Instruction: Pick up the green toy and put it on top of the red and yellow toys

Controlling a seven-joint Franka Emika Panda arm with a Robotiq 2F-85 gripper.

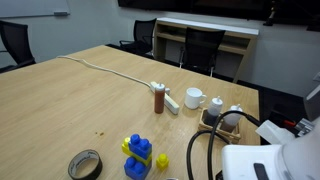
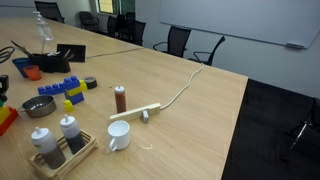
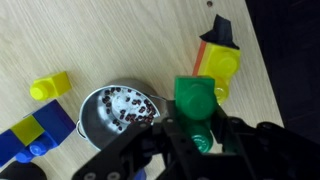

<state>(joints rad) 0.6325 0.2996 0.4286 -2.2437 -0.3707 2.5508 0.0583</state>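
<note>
In the wrist view my claw (image 3: 203,138) is pinching the green toy (image 3: 195,100). The dark fingers press in on either side of the end nearest me, and the rest of the block juts out ahead of them. I judge the hold good enough to carry it. The block is clear of the bench (image 3: 100,40). The toy sits between the metal bowl (image 3: 115,112) on its left and the red and yellow toys (image 3: 224,66) just to its right and a little farther off, with its corner close beside the yellow piece. The red piece stands along the left side of the yellow one. I take it that I grip the block from above so its underside stays free to seat on that pair. By my reckoning the pick is done and what remains is a small shift to the right and a gentle lowering. The worry is knocking the pair sideways, since they look light and loose, or clipping the bowl's rim on the way down. A loose yellow block (image 3: 50,87) and the blue and yellow stack (image 3: 30,135) lie off to the left, out of that path. In the exterior views I cannot make out either my claw or the green toy. The mug (image 2: 118,136) stands well apart from all this.
</note>
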